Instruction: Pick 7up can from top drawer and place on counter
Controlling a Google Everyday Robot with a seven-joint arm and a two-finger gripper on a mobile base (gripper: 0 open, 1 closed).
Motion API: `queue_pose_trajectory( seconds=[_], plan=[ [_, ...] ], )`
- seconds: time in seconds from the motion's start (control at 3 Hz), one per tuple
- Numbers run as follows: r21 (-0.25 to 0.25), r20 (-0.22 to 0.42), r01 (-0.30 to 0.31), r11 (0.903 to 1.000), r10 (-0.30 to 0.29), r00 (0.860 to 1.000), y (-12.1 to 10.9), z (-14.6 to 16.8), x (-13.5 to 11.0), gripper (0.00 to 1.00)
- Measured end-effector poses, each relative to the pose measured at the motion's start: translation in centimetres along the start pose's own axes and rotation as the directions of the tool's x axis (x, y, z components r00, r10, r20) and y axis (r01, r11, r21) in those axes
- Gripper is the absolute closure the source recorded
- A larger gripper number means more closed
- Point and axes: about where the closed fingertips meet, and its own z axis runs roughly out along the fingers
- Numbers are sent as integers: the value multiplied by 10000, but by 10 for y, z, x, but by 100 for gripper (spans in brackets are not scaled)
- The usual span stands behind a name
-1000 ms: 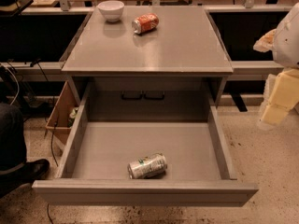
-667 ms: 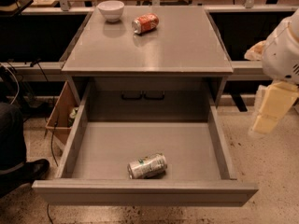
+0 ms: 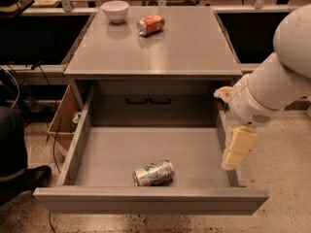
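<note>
The 7up can point(image 3: 153, 173), silver with green markings and dented, lies on its side on the floor of the open top drawer point(image 3: 146, 200), near the front panel and a little left of the middle. The grey counter point(image 3: 184, 42) is the top of the cabinet behind the drawer. My gripper point(image 3: 234, 157) hangs from the white arm point(image 3: 277, 89) over the drawer's right wall, to the right of the can and above it. It holds nothing that I can see.
An orange-red soda can point(image 3: 151, 24) lies on its side and a white bowl point(image 3: 115, 10) stands at the counter's far left. A cardboard box point(image 3: 63, 120) sits left of the cabinet. A person's leg and shoe point(image 3: 19, 174) are at the far left.
My arm has swung in from the right edge towards the left, and the gripper has come down to the drawer's right wall. The can has not moved.
</note>
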Motion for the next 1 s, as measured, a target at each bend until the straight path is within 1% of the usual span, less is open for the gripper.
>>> queue_pose_trajectory(
  seconds=[0.33, 0.67, 1.0],
  plan=[
    [-345, 526, 273, 9990, -255, 9983, 2, 46, -6, 0],
    [-650, 1238, 403, 9971, -320, 9918, 0, 96, -24, 0],
    [-650, 1239, 403, 9971, -320, 9918, 0, 97, -24, 0]
  ],
)
